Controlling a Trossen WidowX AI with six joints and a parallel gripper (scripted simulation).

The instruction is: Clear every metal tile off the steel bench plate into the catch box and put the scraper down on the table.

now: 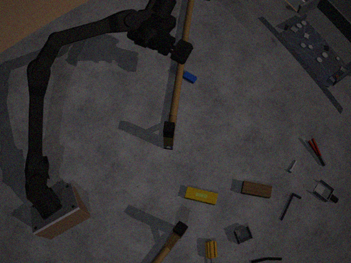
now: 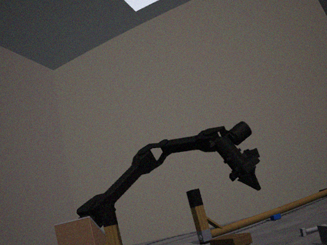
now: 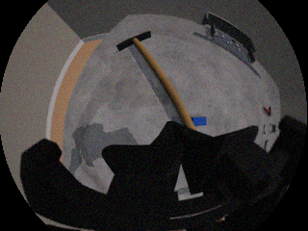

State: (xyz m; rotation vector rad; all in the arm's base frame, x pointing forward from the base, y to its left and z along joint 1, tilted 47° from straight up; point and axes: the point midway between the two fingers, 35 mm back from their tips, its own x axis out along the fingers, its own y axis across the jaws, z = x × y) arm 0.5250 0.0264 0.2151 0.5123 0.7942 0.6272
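Scraper [image 1: 181, 60] lies on the table directly below the raised gripper [image 2: 253, 183], whose fingers are pressed together, empty.

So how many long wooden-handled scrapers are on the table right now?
2. One scraper lies beneath the raised gripper, with an upright grip at one end. A second scraper runs off the near edge, so part of it is hidden.

No legible text, number or brand is showing on any item. The yellow block [image 1: 201, 195] near the desk's near edge is carrying a faint marking, too blurred to read.
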